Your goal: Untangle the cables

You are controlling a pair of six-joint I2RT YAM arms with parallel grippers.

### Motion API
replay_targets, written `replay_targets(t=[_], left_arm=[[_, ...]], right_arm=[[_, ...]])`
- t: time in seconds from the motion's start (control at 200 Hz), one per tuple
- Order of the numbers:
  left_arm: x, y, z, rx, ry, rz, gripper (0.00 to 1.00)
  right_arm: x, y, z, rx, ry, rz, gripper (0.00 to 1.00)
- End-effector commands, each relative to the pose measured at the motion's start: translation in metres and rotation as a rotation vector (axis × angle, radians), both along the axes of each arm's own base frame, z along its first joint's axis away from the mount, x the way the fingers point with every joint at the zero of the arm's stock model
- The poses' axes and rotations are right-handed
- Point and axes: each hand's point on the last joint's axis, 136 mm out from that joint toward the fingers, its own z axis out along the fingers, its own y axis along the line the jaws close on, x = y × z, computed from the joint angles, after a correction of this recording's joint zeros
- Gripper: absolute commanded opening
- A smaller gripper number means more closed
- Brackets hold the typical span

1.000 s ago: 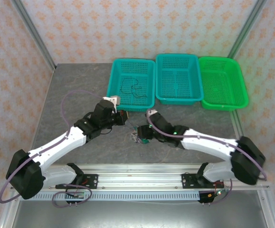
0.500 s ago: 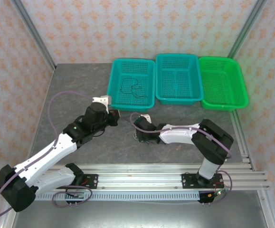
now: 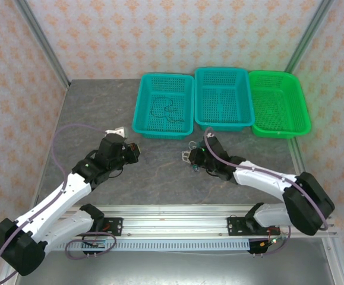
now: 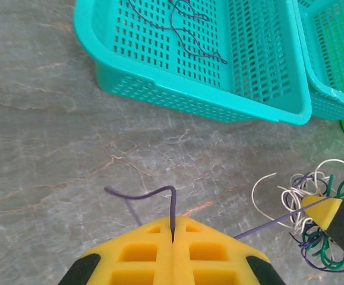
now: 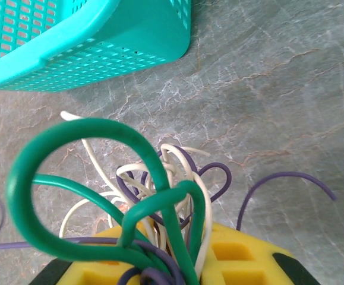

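The cables are a knotted clump (image 5: 160, 184) of green, whitish and purple wires, held just above the grey table (image 3: 100, 113). My right gripper (image 5: 170, 240) is shut on this clump (image 3: 190, 155), and loops stick out past its yellow fingertips (image 5: 243, 249). My left gripper (image 4: 173, 225) is shut on one purple cable (image 4: 154, 193), whose short end curls in front of the pads. A taut purple strand (image 4: 273, 222) runs from the left gripper (image 3: 133, 151) to the clump (image 4: 311, 196) at the right gripper (image 4: 333, 212). One dark cable (image 3: 163, 110) lies in the left teal basket (image 3: 141, 116).
Three baskets stand in a row at the back: left teal (image 4: 160, 95), middle teal (image 3: 222, 124) and green (image 3: 278, 132). Patterned walls enclose the table on three sides. The arms' mounting rail (image 3: 177, 222) runs along the near edge.
The right gripper has shut on the clump and carried it right and toward the baskets. The left gripper has drawn back to the left with its purple cable, stretching the strand.
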Motion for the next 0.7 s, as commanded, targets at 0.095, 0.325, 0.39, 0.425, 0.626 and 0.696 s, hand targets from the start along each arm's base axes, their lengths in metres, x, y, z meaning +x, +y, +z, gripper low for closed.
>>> replay_targets(t=[0.095,0.325,0.39,0.425,0.626,0.696], left_arm=[[0.011,-0.001,-0.045,-0.051,0.05,0.031,0.05],[0.001,-0.052,-0.065,-0.018,0.018,-0.189,0.16],[-0.001,-0.06,-0.06,0.001,-0.003,-0.232,0.19],[0.0,-0.061,-0.056,0.01,-0.011,-0.244,0.23],[-0.005,-0.069,-0.01,0.106,-0.159,-0.423,0.45],[-0.014,-0.084,0.011,0.112,-0.244,-0.545,0.5]], right_arm=[[-0.005,-0.037,0.008,-0.117,-0.054,0.043,0.0],[-0.019,-0.013,0.038,-0.061,-0.133,0.251,0.0],[-0.022,-0.013,0.038,-0.067,-0.126,0.27,0.0],[-0.023,-0.013,0.038,-0.07,-0.123,0.279,0.0],[-0.033,-0.009,0.051,-0.071,-0.126,0.352,0.0],[-0.036,-0.008,0.057,-0.084,-0.127,0.383,0.0]])
